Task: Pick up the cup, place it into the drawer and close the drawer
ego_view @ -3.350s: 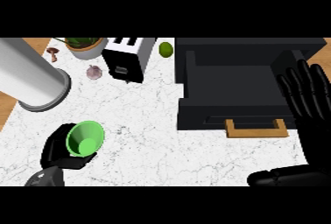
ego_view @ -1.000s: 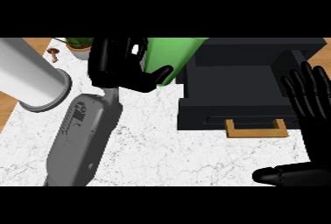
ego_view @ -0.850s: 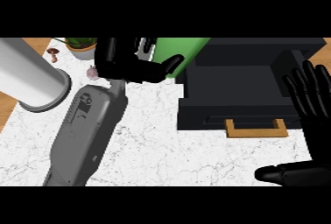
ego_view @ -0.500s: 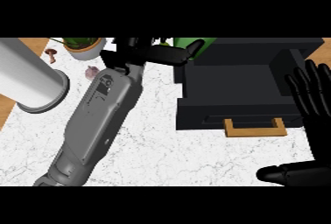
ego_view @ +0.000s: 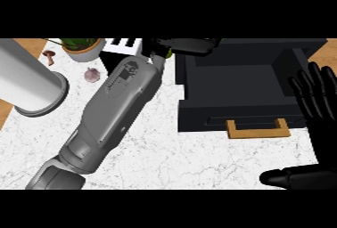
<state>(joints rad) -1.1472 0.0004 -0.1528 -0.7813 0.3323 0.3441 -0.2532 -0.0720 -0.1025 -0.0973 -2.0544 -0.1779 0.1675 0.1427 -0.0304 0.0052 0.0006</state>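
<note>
Along the counter's left edge a tall white cylinder (ego_view: 30,80) stands on the white marbled counter (ego_view: 197,156), and behind it near the far left corner sit a small brown mushroom (ego_view: 49,54), a potted plant (ego_view: 82,46) and, just in front of the pot, a pale garlic bulb (ego_view: 91,75). A white appliance with dark slots (ego_view: 125,44) stands at the far edge just right of the pot. The grey left forearm (ego_view: 112,116) crosses the counter on a slant from the near left corner up to the far edge, and the left robot hand (ego_view: 181,44) lies at the far left corner of the open drawer, its black fingers curled. Only a thin sliver of a green lime shows at that robot hand, beside the wrist, and the cup is wholly hidden; I cannot tell whether the fingers are clamped on it or whether it is above the drawer or beside it. The dark drawer (ego_view: 237,89) takes up the far right part of the counter, pulled open with its inside showing, and a tan handle (ego_view: 258,129) sticks out from its front toward the near edge. At the counter's right edge the right robot hand (ego_view: 319,116) rests with its fingers straight and spread, pointing away, and its thumb (ego_view: 296,177) lies near the near right corner, touching nothing.
</note>
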